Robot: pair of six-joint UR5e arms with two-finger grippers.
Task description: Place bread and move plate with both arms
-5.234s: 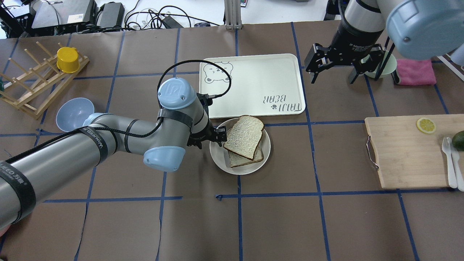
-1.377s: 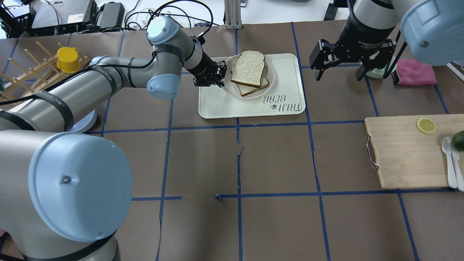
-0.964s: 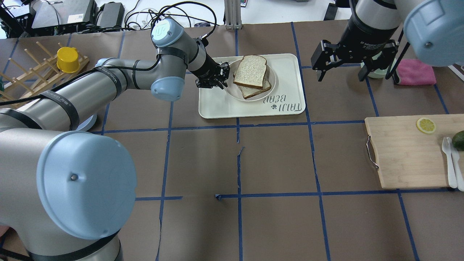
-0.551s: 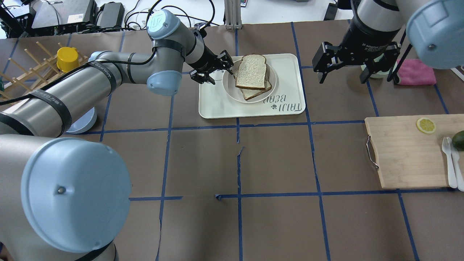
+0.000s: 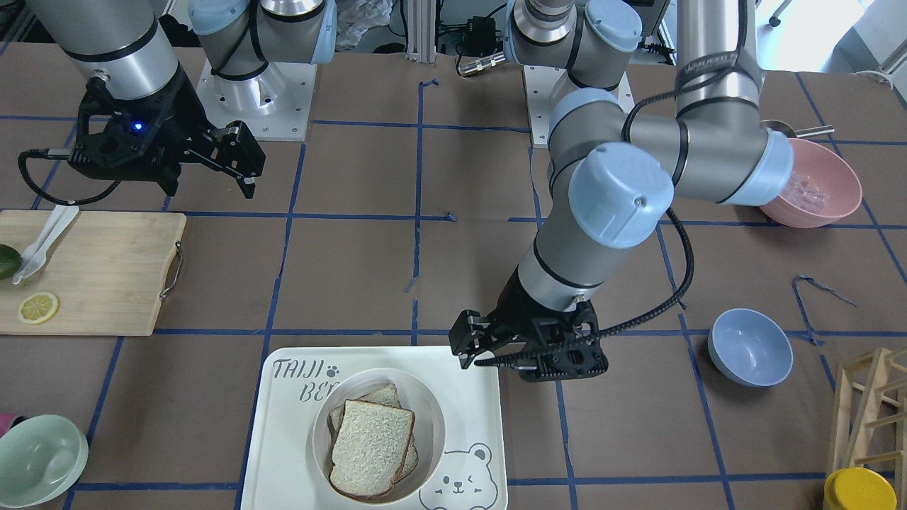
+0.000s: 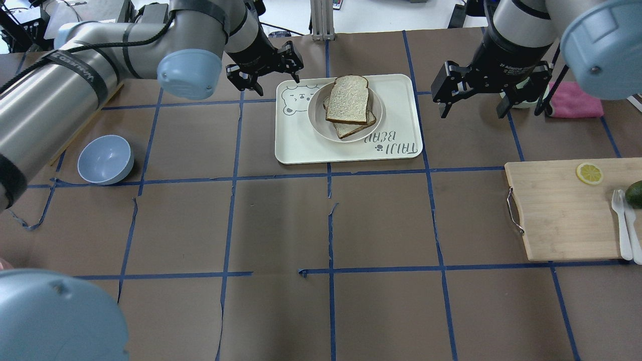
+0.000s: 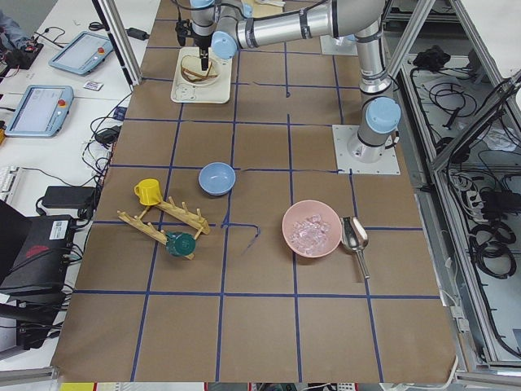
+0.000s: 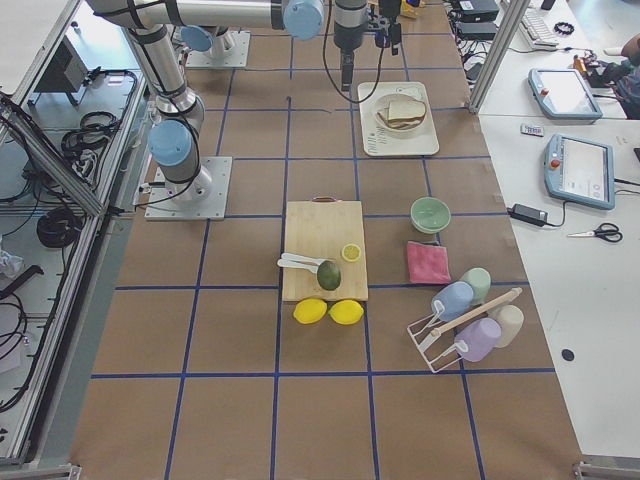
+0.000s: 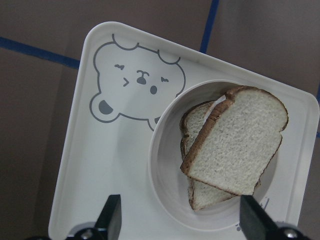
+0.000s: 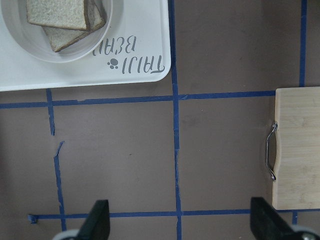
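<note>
The bread (image 6: 347,99) lay flat on top of a second slice (image 6: 353,129), both inside the round cream plate (image 6: 313,111). The plate sat on the cream bear-print tray (image 6: 301,145), towards its far side in the overhead view. All of it lay just to the right of the left gripper (image 6: 279,85), whose jaws stood spread and empty, touching neither plate nor tray. In the left wrist view the two black fingers (image 9: 111,220) framed the bottom edge, with the plate and bread ahead of them and between them, seen from above.

The left arm reached in along the far side of the table, its forearm nearly level and its wrist bent so that the gripper pointed down by the tray's bear-printed corner.

The right gripper (image 6: 472,114) hung over bare table, well apart from the tray's far right corner. Its jaws were wide open and held nothing, and its arm came down steeply from the upper right. A pale green bowl (image 6: 521,102) and a pink cloth (image 6: 576,100) lay just behind it. Nearer the robot lay a wooden cutting board (image 6: 562,215) bearing a lemon slice (image 6: 589,173). A blue bowl (image 6: 105,159) sat below the left arm.
</note>
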